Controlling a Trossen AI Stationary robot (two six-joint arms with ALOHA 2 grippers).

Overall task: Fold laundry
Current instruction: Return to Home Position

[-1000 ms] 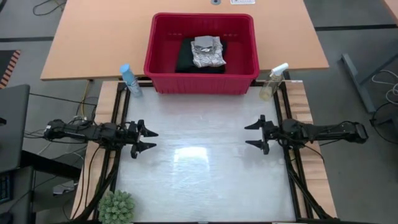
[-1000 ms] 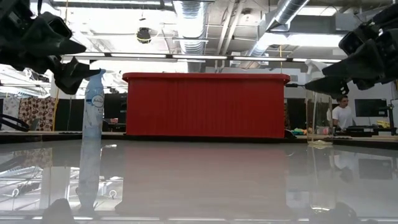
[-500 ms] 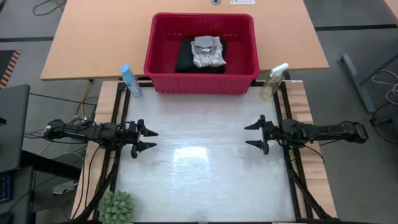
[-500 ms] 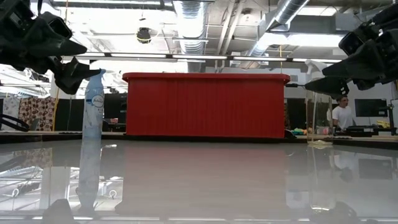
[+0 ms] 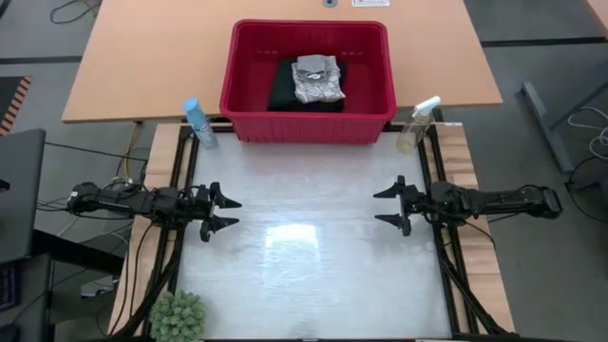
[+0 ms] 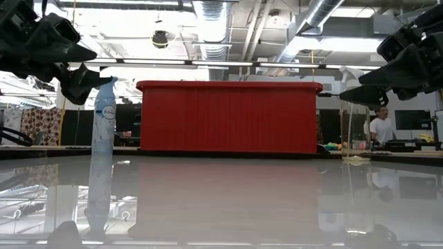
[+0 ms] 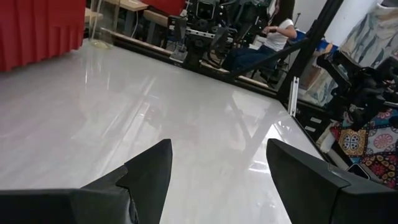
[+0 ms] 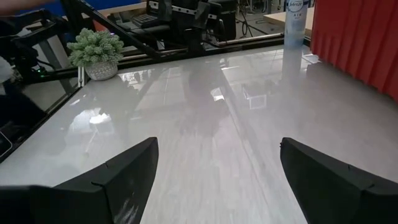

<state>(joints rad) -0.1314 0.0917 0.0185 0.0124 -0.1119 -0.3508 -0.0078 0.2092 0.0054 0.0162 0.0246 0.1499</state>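
Jeans [image 5: 283, 91] partly hidden beneath folded cloths [image 5: 318, 81].

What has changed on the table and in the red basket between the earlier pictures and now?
Nothing has visibly changed. The left gripper and the right gripper stay open over the table, holding nothing, and the folded laundry stays in the red basket.

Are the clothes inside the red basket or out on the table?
Inside. The folded clothes sit stacked in the basket, a grey cloth on top of a dark garment.
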